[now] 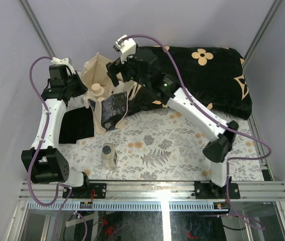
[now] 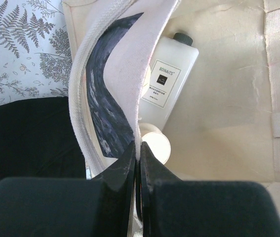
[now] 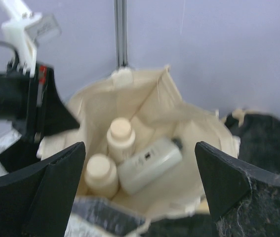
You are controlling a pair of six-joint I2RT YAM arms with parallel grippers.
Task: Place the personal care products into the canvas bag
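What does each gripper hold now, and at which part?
The left gripper pinches the bag by its top edge. The right gripper is open above the bag and holds nothing.

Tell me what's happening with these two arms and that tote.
The left claw is shut on the rim of the canvas bag, holding its mouth open. The right claw hangs open and empty over that mouth. Inside lie a round beige bottle, a second beige bottle and the white bottle. The small tan bottle stands outside on the fern-print cloth, not yet bagged.
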